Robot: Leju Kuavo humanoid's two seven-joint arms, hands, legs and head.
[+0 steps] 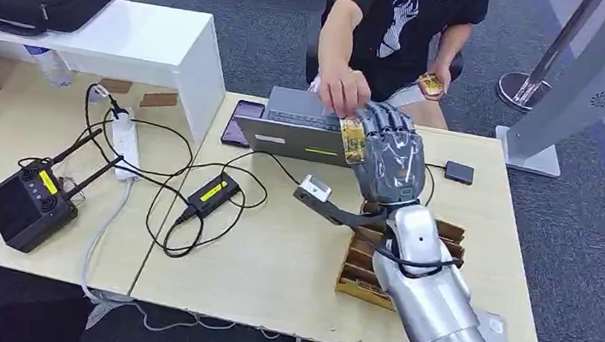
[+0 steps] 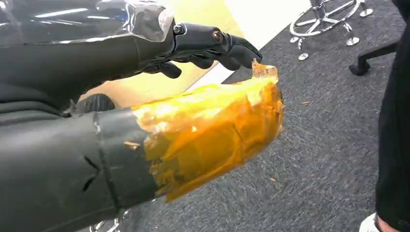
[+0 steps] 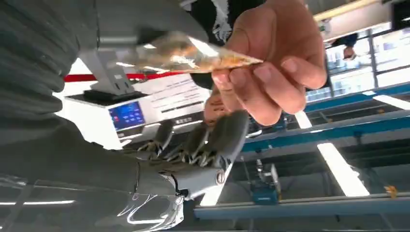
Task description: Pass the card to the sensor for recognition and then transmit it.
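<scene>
My right hand (image 1: 389, 151) is raised over the far side of the table (image 1: 271, 262), fingers pointing up. A yellow printed card stands at its thumb side. A person's hand (image 1: 341, 88) pinches the card's top. In the right wrist view the card (image 3: 193, 54) lies along my thumb, pinched by the person's fingers (image 3: 270, 72), while my fingers (image 3: 203, 140) stand apart from it. A small black box with a cable (image 1: 459, 172) lies on the table to the right. My left hand (image 2: 145, 121), thumb wrapped in orange tape, hangs over the carpet holding nothing.
A grey laptop (image 1: 304, 126) and a phone (image 1: 242, 122) lie behind my hand. A wooden slotted box (image 1: 365, 268) sits under my right arm. Cables, a power strip (image 1: 125, 139) and a black device (image 1: 27, 205) cover the left. The seated person holds another card (image 1: 431, 85).
</scene>
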